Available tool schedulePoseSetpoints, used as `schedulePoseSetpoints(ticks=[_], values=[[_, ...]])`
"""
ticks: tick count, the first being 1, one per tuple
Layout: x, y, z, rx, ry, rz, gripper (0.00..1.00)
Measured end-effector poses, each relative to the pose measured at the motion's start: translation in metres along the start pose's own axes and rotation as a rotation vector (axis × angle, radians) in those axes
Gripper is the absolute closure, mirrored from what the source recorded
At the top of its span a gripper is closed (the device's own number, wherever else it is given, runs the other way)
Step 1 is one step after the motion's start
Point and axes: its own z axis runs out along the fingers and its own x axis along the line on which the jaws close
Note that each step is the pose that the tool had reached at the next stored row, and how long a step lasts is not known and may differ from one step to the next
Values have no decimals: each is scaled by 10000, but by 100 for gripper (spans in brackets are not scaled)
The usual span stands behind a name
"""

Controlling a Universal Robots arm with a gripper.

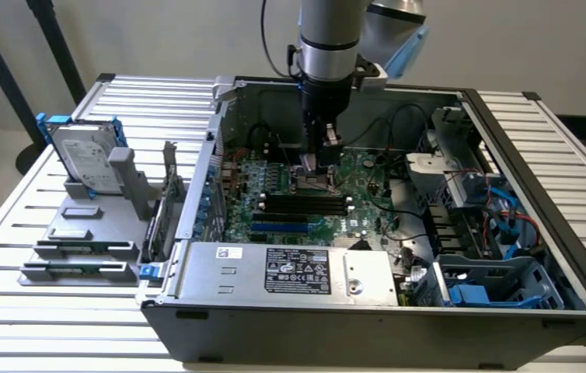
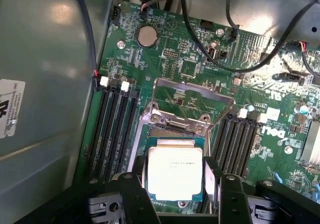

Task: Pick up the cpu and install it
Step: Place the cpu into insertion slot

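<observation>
one gripper (image 2: pixel 176 196) pinches the cpu (image 2: pixel 175 171) by its edges over the open socket (image 2: pixel 167 132); tilt it and you risk damaging that socket.

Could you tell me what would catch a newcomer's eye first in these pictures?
The robot arm reaching down into the open computer case draws the eye first, near the middle of the exterior view. Up close, its fingers hold the silvery cpu by two opposite edges, right at the green motherboard socket, its metal plate flipped up.
</observation>
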Motion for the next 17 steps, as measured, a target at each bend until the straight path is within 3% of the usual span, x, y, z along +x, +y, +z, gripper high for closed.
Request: schedulePoseSetpoints(ticks=[11,17], values=[[2,-3,73,173,-75,1413,45],[3,-6,94,198,-96,2165,45]])
